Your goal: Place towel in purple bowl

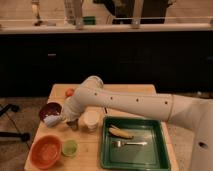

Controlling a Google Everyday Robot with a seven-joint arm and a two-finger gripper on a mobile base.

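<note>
Pale towel [52,120] clamped in the pincer [60,120]; purple bowl [48,109] just beyond-left of it. Centre above bowl before release.

Arm [135,102] extended left, gripper [65,120] raised, clamped on towel [52,120]

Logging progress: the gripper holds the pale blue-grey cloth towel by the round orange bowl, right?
Wrong bowl. The camera view shows the gripper holding the pale blue-grey cloth towel by the round dark purple bowl; the round orange bowl sits apart.
</note>
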